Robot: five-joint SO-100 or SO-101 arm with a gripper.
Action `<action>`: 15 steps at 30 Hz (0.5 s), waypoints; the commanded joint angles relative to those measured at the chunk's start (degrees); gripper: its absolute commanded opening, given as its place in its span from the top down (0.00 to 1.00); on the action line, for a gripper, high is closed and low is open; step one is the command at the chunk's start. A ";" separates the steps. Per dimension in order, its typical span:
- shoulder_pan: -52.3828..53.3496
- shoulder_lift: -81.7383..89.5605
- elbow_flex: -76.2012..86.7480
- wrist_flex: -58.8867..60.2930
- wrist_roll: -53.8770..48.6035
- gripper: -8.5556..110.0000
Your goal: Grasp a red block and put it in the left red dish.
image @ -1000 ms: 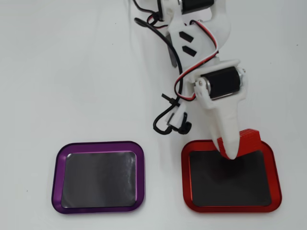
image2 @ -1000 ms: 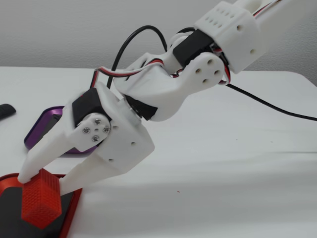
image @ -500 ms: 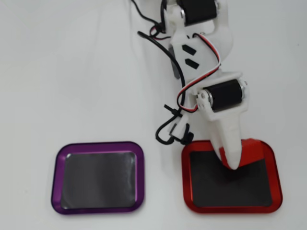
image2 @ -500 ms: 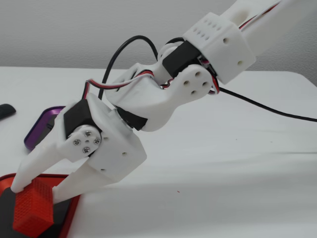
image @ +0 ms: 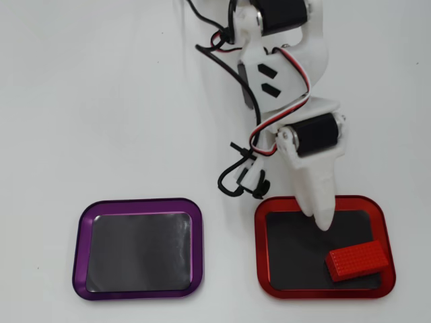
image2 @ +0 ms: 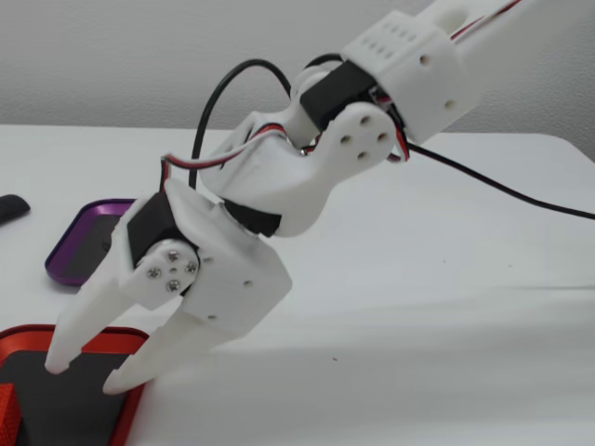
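The red block (image: 357,260) lies inside the red dish (image: 323,293), in its lower right corner, in the overhead view. There the red dish is the right-hand tray. My gripper (image: 322,221) hangs over the dish's upper middle, apart from the block. In the fixed view my gripper (image2: 90,369) is open and empty. Its two white fingers (image2: 70,330) point down over the dish's rim (image2: 133,409). A sliver of the block (image2: 5,416) shows at the left edge.
A purple-rimmed tray (image: 138,202) of the same shape sits left of the red dish in the overhead view and is empty; it also shows in the fixed view (image2: 74,246). Black and red cables (image: 236,171) hang off the arm. A dark object (image2: 9,207) lies at the far left.
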 commanded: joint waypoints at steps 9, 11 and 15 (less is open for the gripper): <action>0.18 32.43 -2.20 29.71 0.26 0.77; 0.35 37.97 -2.20 38.67 0.26 0.72; 0.62 47.81 -2.20 54.58 0.18 0.67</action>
